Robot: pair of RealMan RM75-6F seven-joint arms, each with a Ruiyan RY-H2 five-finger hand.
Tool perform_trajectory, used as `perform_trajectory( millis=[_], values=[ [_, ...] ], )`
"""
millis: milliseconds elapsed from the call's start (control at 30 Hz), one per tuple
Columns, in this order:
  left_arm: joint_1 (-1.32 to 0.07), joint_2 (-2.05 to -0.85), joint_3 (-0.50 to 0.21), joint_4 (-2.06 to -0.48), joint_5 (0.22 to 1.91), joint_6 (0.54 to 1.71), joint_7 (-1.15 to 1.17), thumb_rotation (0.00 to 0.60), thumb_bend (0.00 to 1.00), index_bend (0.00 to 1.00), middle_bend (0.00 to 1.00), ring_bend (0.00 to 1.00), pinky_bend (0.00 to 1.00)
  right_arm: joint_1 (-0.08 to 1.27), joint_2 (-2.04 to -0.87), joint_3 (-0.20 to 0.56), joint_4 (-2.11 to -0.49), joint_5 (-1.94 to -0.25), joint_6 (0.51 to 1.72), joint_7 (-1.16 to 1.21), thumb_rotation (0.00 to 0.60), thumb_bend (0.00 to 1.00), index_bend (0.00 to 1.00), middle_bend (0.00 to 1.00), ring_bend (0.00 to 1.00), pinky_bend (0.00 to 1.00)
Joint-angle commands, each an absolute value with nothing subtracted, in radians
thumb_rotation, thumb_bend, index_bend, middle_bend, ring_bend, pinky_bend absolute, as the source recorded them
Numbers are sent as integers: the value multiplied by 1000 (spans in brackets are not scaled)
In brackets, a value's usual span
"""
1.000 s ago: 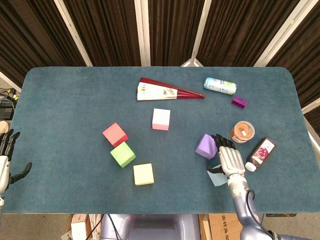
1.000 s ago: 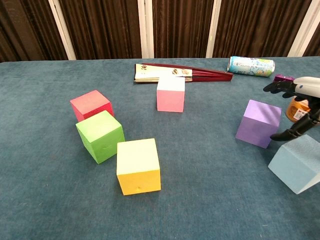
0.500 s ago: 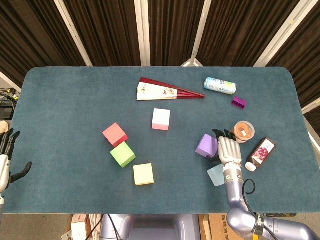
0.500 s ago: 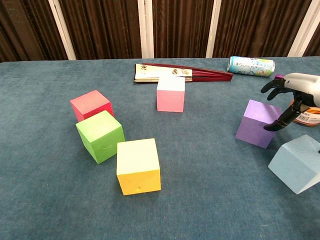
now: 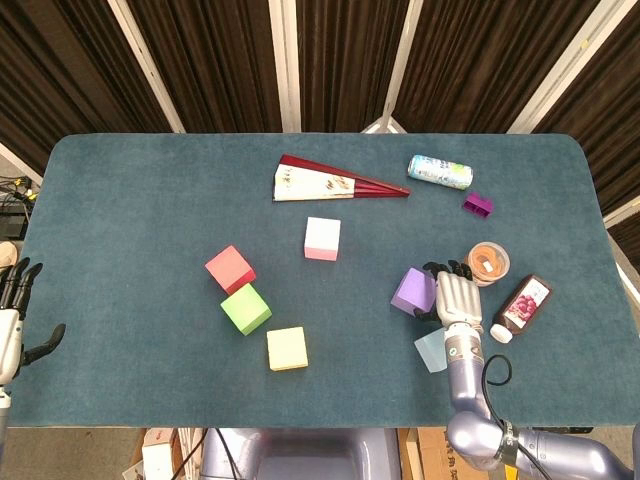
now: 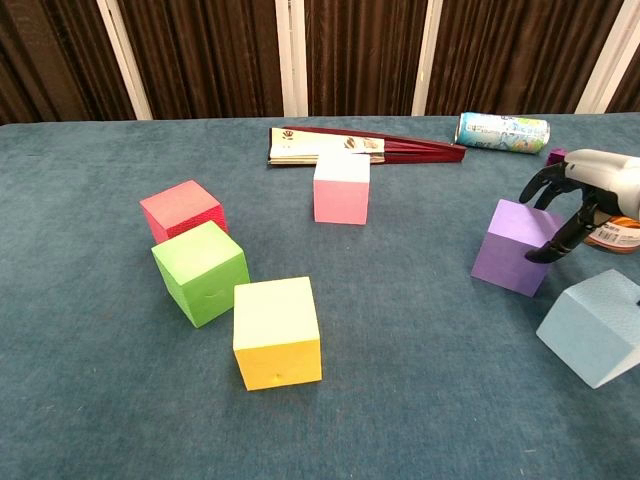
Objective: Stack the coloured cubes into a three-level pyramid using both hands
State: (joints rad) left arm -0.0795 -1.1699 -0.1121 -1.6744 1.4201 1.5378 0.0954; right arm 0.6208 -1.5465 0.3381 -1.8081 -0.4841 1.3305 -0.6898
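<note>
Right robot hand (image 5: 458,298), silver back with black fingers, curled over the right side of the purple foam cube (image 5: 414,291); fingertips at its top edge in the chest view (image 6: 575,195), thumb against its near face. Contact likely, but firm grip or mere touch not readable; cube sitting on the blue-green felt table (image 5: 150,220). Wrist partly cut off at the right frame edge in the chest view.

Just behind the hand, toward the robot, pale blue foam cube (image 6: 596,325), tilted, partly covered by the forearm in the head view, clipped by the frame edge in the chest view.

Right of the hand: orange-lidded round jar (image 5: 487,262), mostly hidden behind the hand in the chest view; dark bottle with white cap (image 5: 521,307) lying flat.

Farther out: pink cube (image 5: 322,238); red cube (image 5: 230,269), green cube (image 5: 245,308) and yellow cube (image 5: 287,348) in a loose line, red and green nearly touching. All six apart, unstacked.

Far side: folded red paper fan (image 5: 325,182), pale blue can on its side (image 5: 439,171), small purple block (image 5: 477,205).

Left robot hand (image 5: 12,318) at the table's left edge, fingers spread, holding nothing; only partly in frame, absent from the chest view.
</note>
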Motion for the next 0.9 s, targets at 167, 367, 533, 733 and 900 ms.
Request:
perform_trajectory(
  millis=[167, 367, 533, 733, 900],
  values=[
    [-79, -1167, -114, -1676, 1415, 1537, 89, 600, 356, 42, 0, 0, 0, 633, -1558, 325, -1784, -477, 1323, -696, 600, 235, 276, 273, 111, 0],
    [-79, -1164, -113, -1679, 1413, 1535, 84, 600, 356, 47, 0, 0, 0, 637, -1561, 323, -1783, -480, 1331, -690, 600, 235, 357, 361, 199, 0],
    [-78, -1162, -113, -1680, 1412, 1534, 79, 600, 357, 48, 0, 0, 0, 631, -1568, 333, -1787, -517, 1364, -656, 600, 274, 478, 444, 279, 0],
    [-79, -1163, -116, -1677, 1409, 1534, 78, 600, 357, 48, 0, 0, 0, 635, -1525, 343, -1850, -583, 1359, -639, 600, 274, 477, 444, 279, 0],
    [-85, -1172, -119, -1671, 1395, 1523, 98, 600, 357, 48, 0, 0, 0, 694, -1427, 360, -1857, -565, 1152, -646, 600, 274, 477, 444, 279, 0]
  ],
)
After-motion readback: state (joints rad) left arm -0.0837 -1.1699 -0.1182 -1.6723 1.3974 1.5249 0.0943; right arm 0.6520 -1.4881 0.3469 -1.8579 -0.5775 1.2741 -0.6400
